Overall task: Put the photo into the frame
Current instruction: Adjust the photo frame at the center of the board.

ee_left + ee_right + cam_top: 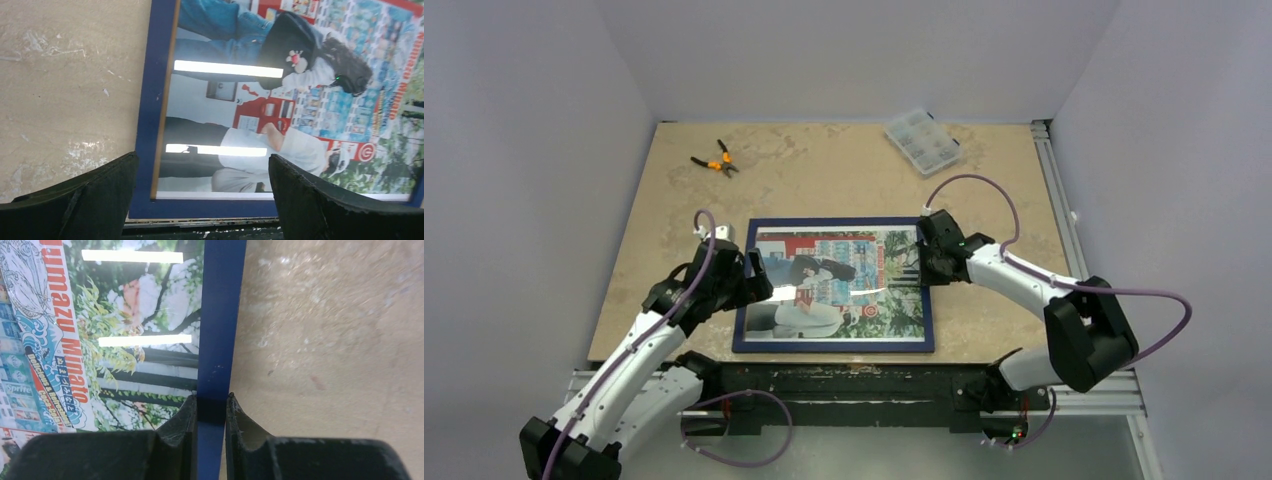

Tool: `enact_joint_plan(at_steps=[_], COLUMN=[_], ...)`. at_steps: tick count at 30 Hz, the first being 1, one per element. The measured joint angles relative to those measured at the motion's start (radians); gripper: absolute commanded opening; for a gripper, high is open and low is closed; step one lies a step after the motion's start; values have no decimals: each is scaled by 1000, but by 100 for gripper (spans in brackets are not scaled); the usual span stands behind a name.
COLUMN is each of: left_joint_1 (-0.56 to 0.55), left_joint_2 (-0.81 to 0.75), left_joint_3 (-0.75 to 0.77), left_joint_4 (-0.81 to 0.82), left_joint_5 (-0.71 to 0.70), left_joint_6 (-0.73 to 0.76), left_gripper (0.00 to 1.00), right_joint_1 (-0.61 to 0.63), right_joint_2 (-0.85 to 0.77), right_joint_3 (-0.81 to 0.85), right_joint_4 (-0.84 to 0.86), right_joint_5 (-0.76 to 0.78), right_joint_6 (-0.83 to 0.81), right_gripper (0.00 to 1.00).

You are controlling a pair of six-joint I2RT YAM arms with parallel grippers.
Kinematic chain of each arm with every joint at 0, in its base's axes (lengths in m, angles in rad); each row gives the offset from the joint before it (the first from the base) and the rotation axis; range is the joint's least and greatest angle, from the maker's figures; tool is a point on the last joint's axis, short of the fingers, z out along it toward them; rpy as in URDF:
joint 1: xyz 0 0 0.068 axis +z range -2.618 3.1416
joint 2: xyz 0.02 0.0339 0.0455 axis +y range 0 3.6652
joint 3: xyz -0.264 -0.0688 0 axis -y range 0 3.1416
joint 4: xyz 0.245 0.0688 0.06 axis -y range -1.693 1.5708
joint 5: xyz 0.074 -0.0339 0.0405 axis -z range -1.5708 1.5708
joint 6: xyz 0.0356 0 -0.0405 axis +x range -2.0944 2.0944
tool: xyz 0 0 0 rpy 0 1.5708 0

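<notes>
On the beige table (664, 215), a pair of orange-handled pliers (715, 160) lies at the far left, well apart from everything else. Nearer the arms, the left gripper (759, 284) sits over the left rail of the frame (834, 346).

The top view does not make its fingers clear. The left wrist view does: the 2 dark fingers (85, 200) are spread wide. Between them lie the frame's (150, 90) left rail and its near-left corner. From this view I cannot tell whether the fingertips touch the rail.

The frame lies flat at the middle of the table, blue face up. The photo (834, 285) is inside its rails, picture side up. The left wrist view shows the 2 people and a red machine on the photo (280, 105). It also shows 2 bright strips of reflected light, a detail the top view reduces to a pale glint.

At the frame's right rail is the right gripper (921, 262). From above it is only a black block at the edge. The right wrist view shows the right gripper (210, 402) with 1 finger on each side of the blue rail (220, 315), pinching it. The green trees of the photo (130, 370) are on the inner side and bare table is on the outer side.

Far right at the back, a clear compartment box (922, 141) rests on the table, visible only from above.
</notes>
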Motion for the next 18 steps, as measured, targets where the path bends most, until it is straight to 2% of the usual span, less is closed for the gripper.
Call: enact_joint_plan(at_steps=[3,5,7,10,13,18], left_joint_1=[6,11,20,47,82,104], left_joint_2=[63,109,151,211,270,344], left_joint_3=[0,0,0,-3,-23,-102], left_joint_4=[0,2,6,27,69,175], left_joint_5=[-3,-2,3,21,48,128], left_joint_6=[-1,-3,-7,-21,-28,-32], left_gripper=[99,99,99,99,99,98], right_joint_1=[-35,-95,-162,-224,-228,-229], right_joint_2=[16,33,47,52,39,-27], right_joint_3=[44,88,132,170,164,37], right_joint_4=[-12,-14,-12,-6,-3,37], right_joint_5=[19,23,17,5,-38,-132], right_joint_6=[-42,-71,-94,-113,-114,-81], right_gripper=[47,61,71,79,82,84])
